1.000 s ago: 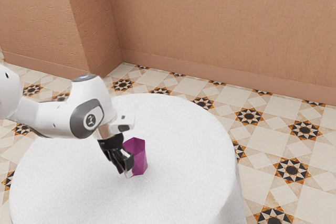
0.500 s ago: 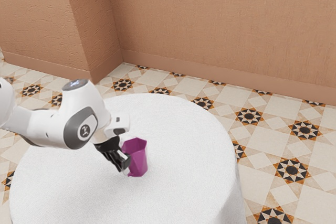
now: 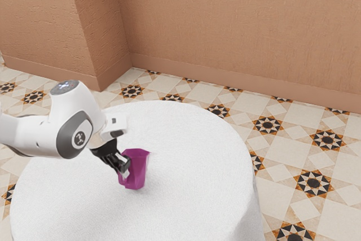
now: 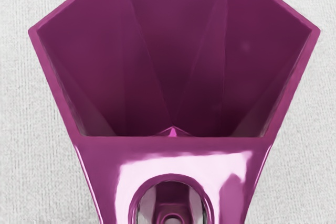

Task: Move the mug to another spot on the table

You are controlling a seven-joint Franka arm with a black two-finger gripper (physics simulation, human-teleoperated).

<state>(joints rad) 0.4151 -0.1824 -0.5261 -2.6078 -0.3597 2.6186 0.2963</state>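
The gripper [image 3: 122,167] is closed on the mug [image 3: 136,169], its black fingers pinching the handle side from two sides, so the mug hangs off the fingertips toward the exterior view's right. The arm [image 3: 53,134] reaches in low from the exterior view's left.

The mug stands over the middle of the round white table [image 3: 220,150], well away from every edge. Its base is at the cloth or just above it; I cannot tell which. It looks nearly upright, with its long axis close to vertical and its open mouth facing up.

From the wrist camera the mug [image 4: 173,72] shows as a five-sided purple well seen straight down, and the handle [image 4: 170,195] loops just under the hand. The body therefore lies straight ahead of the fingers, away from the wrist, and the hand leads from the handle end.

That is the relation the next move depends on. As I judge it, the hand carries the mug from behind. Any pull back toward the arm's base drags the body along after the handle, and setting the mug down needs the base flat before the fingers let go.

Compared with a second ago, the mug has shifted toward the exterior view's left, back toward the arm's base. The elbow has also dropped and folded in. Half a second ago the mug stood upright, and now it leans a little. The grip looks unchanged throughout.
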